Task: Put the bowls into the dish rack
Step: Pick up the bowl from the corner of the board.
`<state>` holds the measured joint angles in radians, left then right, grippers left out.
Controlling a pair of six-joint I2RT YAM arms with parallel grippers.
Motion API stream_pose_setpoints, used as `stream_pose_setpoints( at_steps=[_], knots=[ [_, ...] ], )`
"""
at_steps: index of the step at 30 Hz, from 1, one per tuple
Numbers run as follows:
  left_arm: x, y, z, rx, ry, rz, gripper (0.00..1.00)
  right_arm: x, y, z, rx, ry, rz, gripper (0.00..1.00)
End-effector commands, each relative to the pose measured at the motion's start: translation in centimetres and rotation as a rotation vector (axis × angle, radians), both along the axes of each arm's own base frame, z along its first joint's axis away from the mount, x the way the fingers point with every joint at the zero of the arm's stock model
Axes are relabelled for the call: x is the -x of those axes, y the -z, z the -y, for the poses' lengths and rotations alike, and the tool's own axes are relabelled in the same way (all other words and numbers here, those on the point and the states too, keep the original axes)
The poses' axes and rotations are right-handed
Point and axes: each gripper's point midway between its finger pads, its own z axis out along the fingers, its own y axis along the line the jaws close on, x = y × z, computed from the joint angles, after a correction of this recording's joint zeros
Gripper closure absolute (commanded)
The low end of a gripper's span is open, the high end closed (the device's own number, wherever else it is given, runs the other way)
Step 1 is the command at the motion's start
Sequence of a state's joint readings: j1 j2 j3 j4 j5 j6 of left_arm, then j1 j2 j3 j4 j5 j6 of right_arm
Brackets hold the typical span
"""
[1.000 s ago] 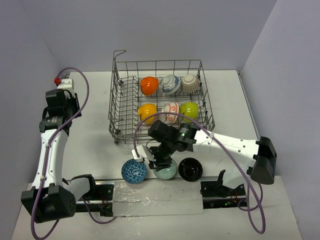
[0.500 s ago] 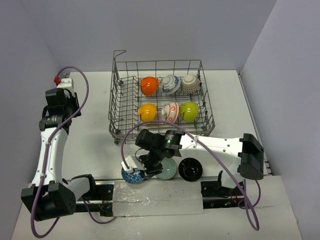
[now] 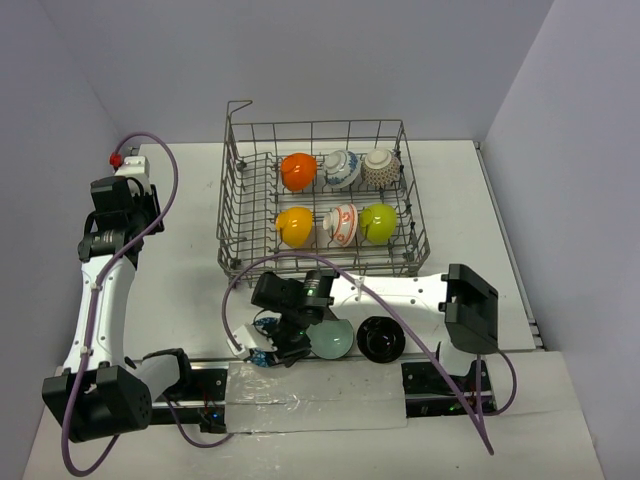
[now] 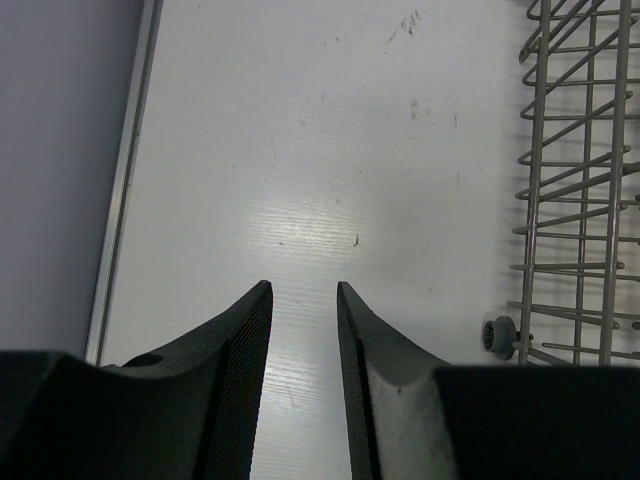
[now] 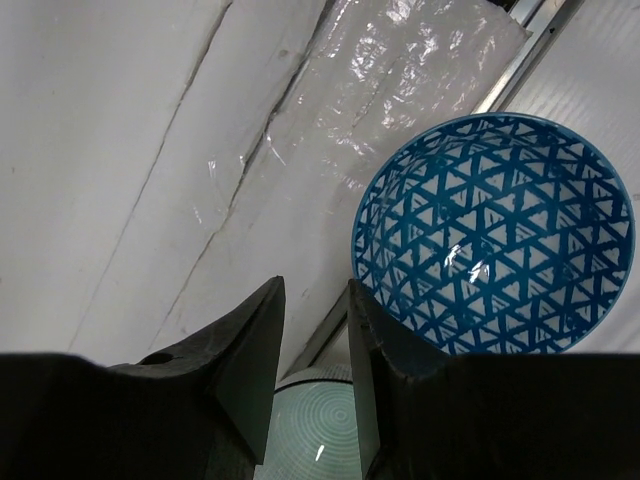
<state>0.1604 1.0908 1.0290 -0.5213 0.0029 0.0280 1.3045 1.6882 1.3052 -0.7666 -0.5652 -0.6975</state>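
- Right gripper (image 5: 313,292): fingers a little apart with nothing between them, and one finger is right at the rim of the blue-patterned bowl (image 5: 490,235).
- Next along are the pale teal bowl (image 3: 335,343) and the black bowl (image 3: 381,338), on the table (image 4: 300,150) in front of the dish rack (image 3: 315,125).
- Left gripper (image 4: 304,290): fingers slightly parted and empty over bare table, well away at the dish rack's left side.
- Inside the dish rack, the back row holds the orange bowl (image 3: 298,171), the blue-and-white bowl (image 3: 341,168) and the white-patterned bowl (image 3: 380,166).
- The front row holds the yellow bowl (image 3: 294,225), the red-and-white bowl (image 3: 342,223) and the lime green bowl (image 3: 378,222).

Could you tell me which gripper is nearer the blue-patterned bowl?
Right. The right gripper hovers beside the blue-patterned bowl; the left gripper is far off, by the dish rack.
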Motion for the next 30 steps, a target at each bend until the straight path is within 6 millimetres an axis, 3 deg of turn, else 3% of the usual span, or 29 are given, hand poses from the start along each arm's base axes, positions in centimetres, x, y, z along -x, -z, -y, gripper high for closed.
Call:
stream_pose_setpoints(
  at_steps=[1,16,30],
  knots=[
    [-0.3,-1.9,0.3,0.02,0.007,0.061,0.62,-0.1,-0.9,-1.9,-0.045,-0.011,0.005,0.61],
    [0.2,-2.4,1.1,0.035,0.039,0.089,0.62,-0.2,0.7,-2.7,0.007,-0.01,-0.01,0.62],
    [0.2,-2.4,1.2,0.037,0.044,0.094,0.61,1.1,2.3,-2.1,0.054,-0.029,-0.038,0.63]
  ],
)
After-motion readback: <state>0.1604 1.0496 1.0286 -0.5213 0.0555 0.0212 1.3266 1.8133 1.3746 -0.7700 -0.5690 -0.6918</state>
